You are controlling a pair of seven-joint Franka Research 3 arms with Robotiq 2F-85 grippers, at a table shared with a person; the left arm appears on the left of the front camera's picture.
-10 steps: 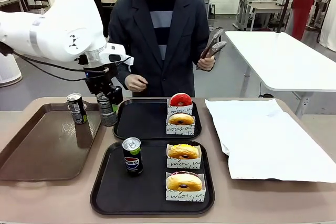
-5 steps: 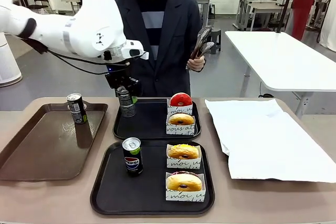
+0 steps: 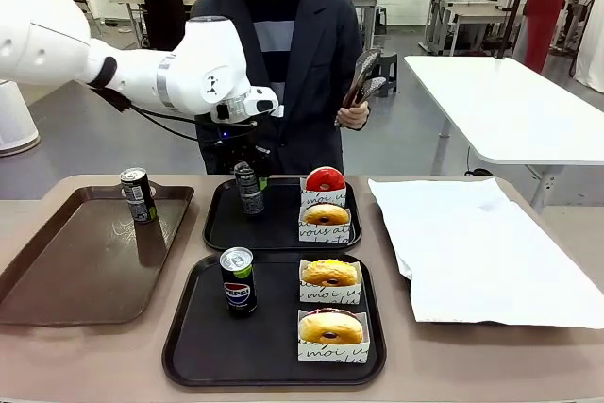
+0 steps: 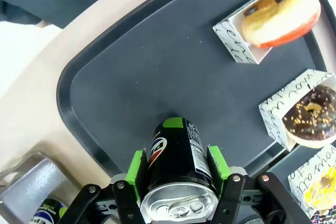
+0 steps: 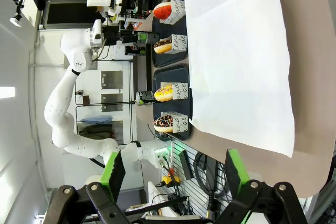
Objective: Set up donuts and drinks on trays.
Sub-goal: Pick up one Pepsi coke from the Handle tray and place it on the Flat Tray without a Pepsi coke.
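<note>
Left wrist view: left gripper (image 4: 176, 174) fingers clamp the can (image 4: 177, 161) mid-body over the far tray (image 4: 157, 72). Rigid but slick and dentable, so I'd squeeze gently. Right gripper (image 5: 173, 174) gapes wide.

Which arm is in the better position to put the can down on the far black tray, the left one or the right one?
Left. The left gripper is already shut on the can, holding it over the far tray. The right gripper is open and holds nothing, beyond the white paper.
</note>
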